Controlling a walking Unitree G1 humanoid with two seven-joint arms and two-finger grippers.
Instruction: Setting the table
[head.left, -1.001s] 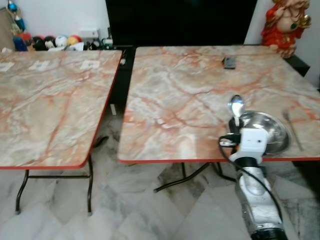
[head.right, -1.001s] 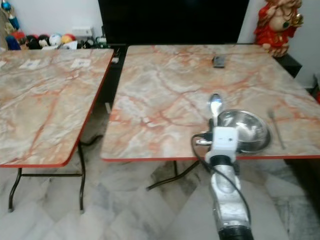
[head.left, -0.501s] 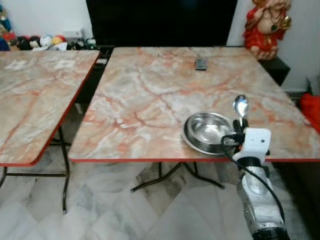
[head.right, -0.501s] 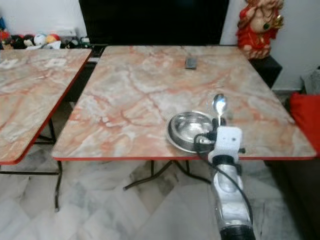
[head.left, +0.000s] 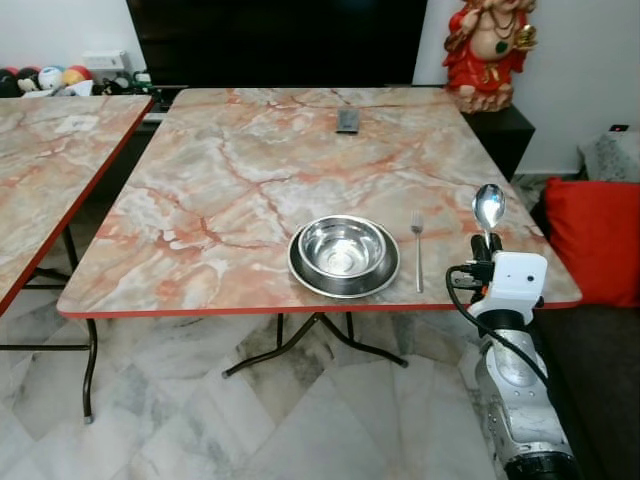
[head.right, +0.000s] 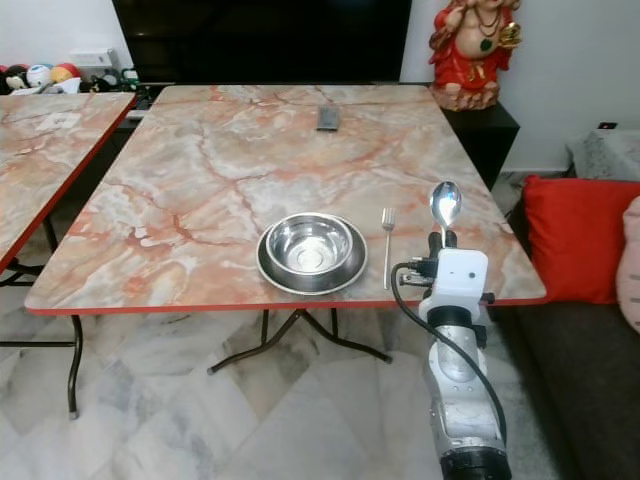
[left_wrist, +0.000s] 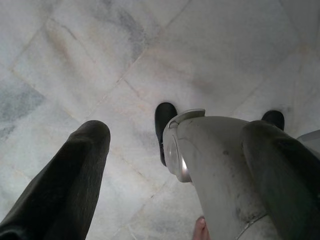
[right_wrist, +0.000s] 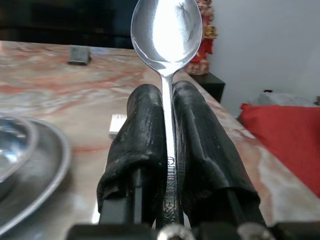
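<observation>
Spoon (right_wrist: 167, 30) pinched upright in right gripper (right_wrist: 167, 135), w/ fingers clenched on handle, near table (head.left: 200, 170) edge; fork (head.left: 418, 250) lies btwn it & bowl (head.left: 342, 248), so probably placed right of fork.

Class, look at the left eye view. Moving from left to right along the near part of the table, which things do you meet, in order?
Bowl on its plate → fork → spoon, held upright in the right gripper → red cushion beyond the table's edge.
</observation>
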